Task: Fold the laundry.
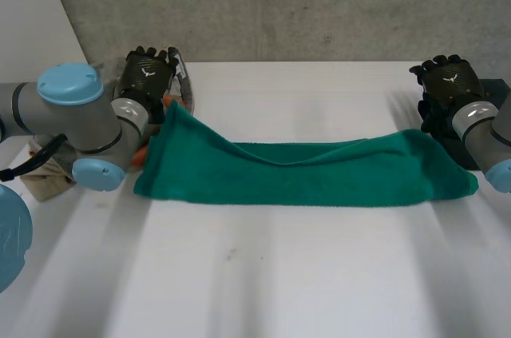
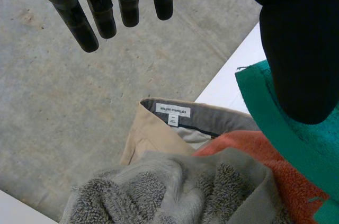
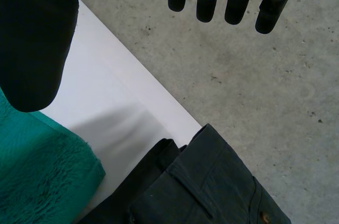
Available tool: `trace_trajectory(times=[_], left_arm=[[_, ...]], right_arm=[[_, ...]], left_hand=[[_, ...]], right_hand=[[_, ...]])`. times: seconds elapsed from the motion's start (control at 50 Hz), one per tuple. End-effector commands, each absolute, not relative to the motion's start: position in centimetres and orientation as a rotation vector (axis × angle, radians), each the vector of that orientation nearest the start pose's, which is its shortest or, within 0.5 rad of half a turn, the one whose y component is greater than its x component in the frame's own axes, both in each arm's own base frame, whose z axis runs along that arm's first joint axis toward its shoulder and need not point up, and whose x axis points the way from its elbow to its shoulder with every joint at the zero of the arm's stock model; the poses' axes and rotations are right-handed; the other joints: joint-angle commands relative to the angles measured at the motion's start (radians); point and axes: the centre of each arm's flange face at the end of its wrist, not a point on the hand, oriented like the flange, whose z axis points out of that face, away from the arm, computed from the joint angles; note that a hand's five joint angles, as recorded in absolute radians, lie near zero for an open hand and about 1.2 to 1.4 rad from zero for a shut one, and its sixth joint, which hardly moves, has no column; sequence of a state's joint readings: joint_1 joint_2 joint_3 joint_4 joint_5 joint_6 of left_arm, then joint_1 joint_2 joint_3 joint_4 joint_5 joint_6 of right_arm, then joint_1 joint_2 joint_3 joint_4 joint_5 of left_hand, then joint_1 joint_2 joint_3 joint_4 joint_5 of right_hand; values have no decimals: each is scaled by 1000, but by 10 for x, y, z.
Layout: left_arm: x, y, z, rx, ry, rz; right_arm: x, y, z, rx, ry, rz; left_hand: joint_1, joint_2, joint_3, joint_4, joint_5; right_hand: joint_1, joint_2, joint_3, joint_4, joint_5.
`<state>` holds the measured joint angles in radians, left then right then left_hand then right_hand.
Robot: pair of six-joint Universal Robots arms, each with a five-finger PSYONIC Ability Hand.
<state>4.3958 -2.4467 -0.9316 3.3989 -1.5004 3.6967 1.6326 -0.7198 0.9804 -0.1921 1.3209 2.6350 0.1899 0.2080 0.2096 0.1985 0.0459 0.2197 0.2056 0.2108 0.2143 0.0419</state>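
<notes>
Green towel (image 1: pixel 303 170) looks folded once, long strip on desk (image 1: pixel 279 274). Left hand (image 1: pixel 148 74) at 10 o'clock, right hand (image 1: pixel 449 81) at 2, both spread, empty. Crosswise folds remain.

The green towel (image 1: pixel 303 170) lies across the tabletop (image 1: pixel 255 274), short of the left and right edges; its near half lies bare. Piled laundry (image 2: pixel 175 192) crowds the left edge, dark trousers (image 3: pixel 212 187) the far right corner.

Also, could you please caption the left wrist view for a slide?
Open left hand, thumb over the green towel's edge, above grey towel, orange towel and beige trousers.
</notes>
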Motion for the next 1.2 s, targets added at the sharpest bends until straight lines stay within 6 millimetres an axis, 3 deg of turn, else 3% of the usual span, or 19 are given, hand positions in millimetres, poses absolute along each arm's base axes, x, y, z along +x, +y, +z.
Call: trace_trajectory(times=[0.02,0.08,0.2,0.42,0.7,1.08,1.2], left_arm=[[-355,-364,197,1408,1859,-2314],[-373,-349,180,1517,1959,-2215],[-409,-319,171,1681,2026,-2116],[-436,-309,148,1725,1911,-2083],[-444,-299,138,1829,1809,-2007],[-456,-299,119,1944,1352,-1980],[-458,-295,117,1983,1288,-1965]], right_arm=[[204,-451,167,-1003,2158,-2215],[206,-450,165,-1016,2159,-2211],[211,-444,160,-1070,2164,-2195],[212,-443,155,-1127,2169,-2207],[211,-444,155,-1134,2168,-2227],[218,-434,159,-1219,2165,-2247],[221,-431,162,-1228,2154,-2249]], left_hand=[[-15,-33,-35,-24,-46],[-15,-33,-35,-24,-46],[-15,-33,-35,-24,-46],[-15,-33,-35,-24,-46],[-15,-33,-35,-24,-46],[-15,-33,-35,-24,-46],[-15,-33,-35,-24,-46]], right_hand=[[-45,-31,-36,-40,-42],[-45,-31,-36,-40,-42],[-45,-31,-36,-40,-42],[-45,-31,-36,-40,-42],[-45,-31,-36,-40,-42],[-45,-31,-36,-40,-42],[-45,-31,-36,-40,-42]])
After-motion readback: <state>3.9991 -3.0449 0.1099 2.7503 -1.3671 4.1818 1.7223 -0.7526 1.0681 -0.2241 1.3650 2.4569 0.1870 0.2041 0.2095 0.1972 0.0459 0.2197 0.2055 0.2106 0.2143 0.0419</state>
